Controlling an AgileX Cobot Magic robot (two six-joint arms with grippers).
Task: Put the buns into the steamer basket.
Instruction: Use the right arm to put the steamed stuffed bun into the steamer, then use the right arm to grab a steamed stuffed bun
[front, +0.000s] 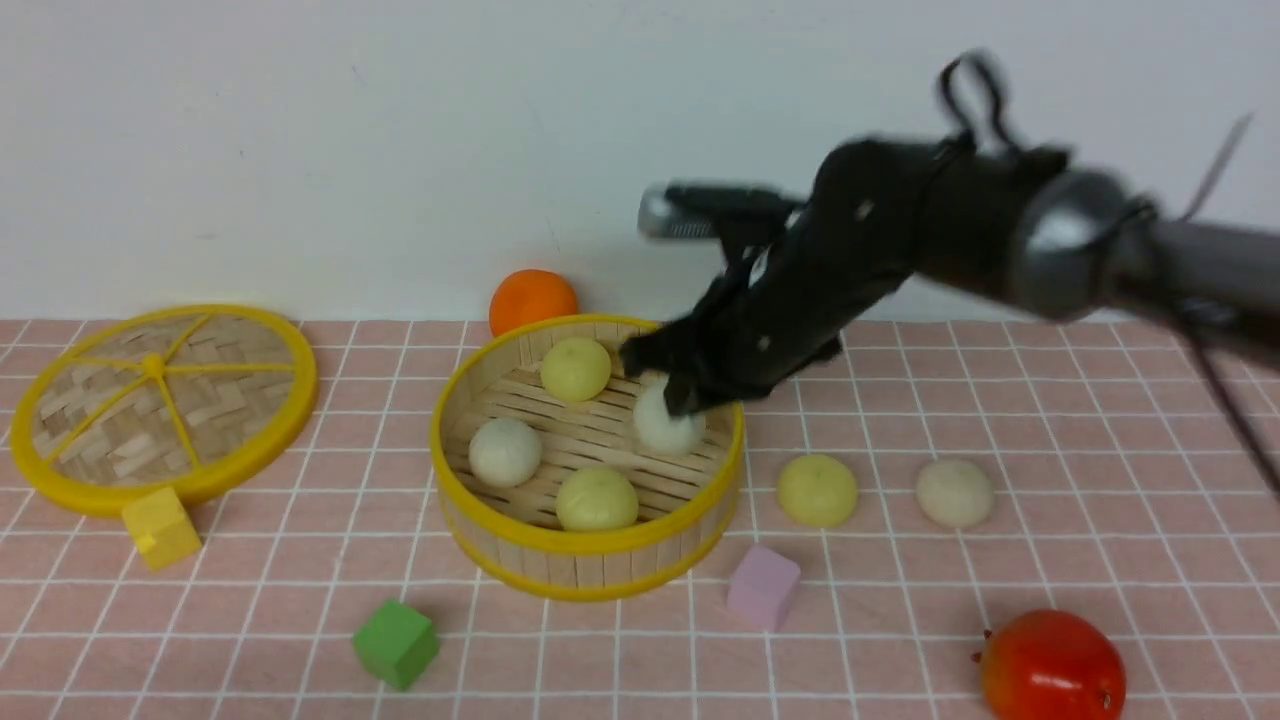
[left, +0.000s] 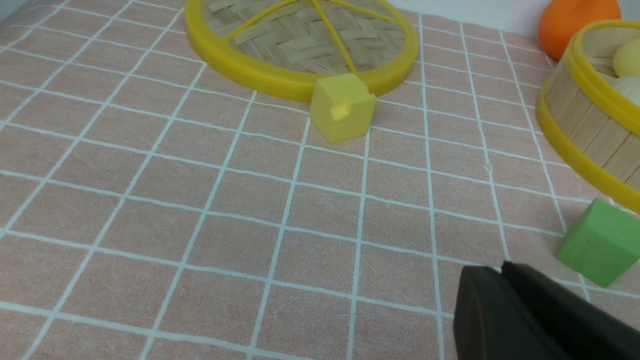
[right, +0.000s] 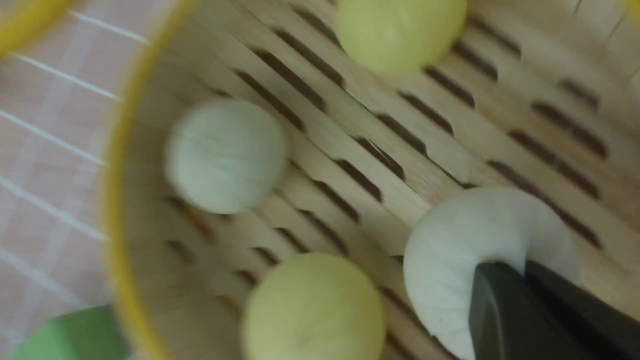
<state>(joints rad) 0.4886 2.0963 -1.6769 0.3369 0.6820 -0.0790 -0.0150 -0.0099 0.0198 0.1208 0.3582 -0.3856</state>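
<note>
While three buns sit in the basket, two lie outside

Although my right wrist picture is smeared, I can see the right end effector (right: 525, 267) with its black fingers pressed together and an off-white bun pinched between them. It hangs right over the steamer basket. The round bamboo-slat steamer basket (front: 600, 572) with yellow rims stands mid-way across the pink gridded bench (front: 1100, 420). Its slatted floor carries a pale yellow bun (front: 575, 368) by the far wall, another pale yellow bun (front: 596, 498) by the near wall, and a second off-white bun (front: 505, 451). Two more buns lie on the bench toward its right edge: one pale yellow (front: 817, 490), one off-white (front: 955, 492). My left end effector (left: 501, 270) hovers beside a green cube (left: 600, 242), fingers together, empty.
</note>
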